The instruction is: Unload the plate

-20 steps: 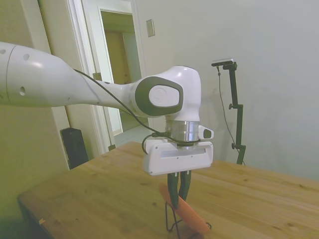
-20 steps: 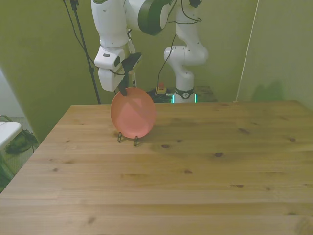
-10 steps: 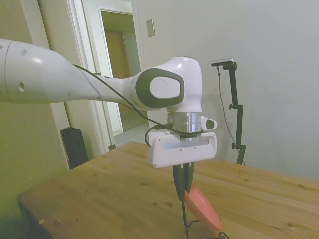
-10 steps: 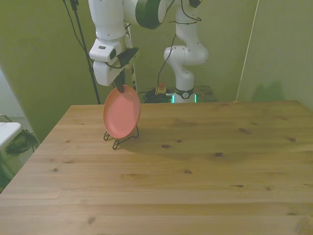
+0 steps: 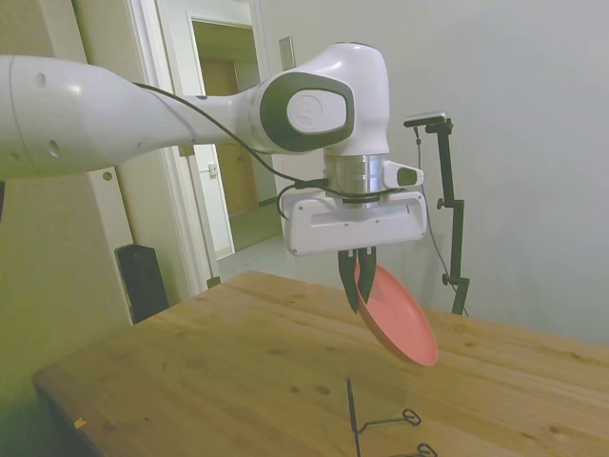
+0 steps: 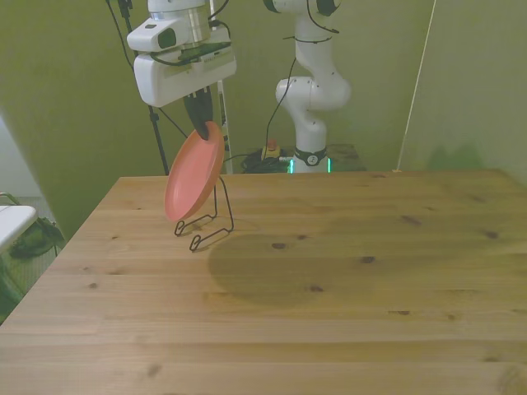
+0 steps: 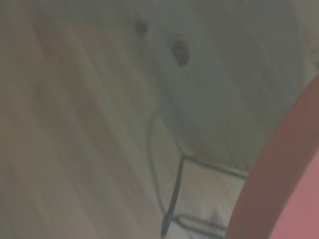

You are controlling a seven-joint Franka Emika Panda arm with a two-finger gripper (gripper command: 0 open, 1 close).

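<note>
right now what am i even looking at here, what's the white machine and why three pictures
The white machine is a robot arm ending in a two-finger gripper. The three pictures show one moment from three cameras: one beside the table, one facing the robot across it, and one on the wrist, close and blurry. The gripper pinches the top rim of a salmon-pink plate, which hangs tilted in the air above the wooden table. Below it on the table stands a thin black wire rack, empty, which the wrist camera also shows beside the plate's edge.
</note>
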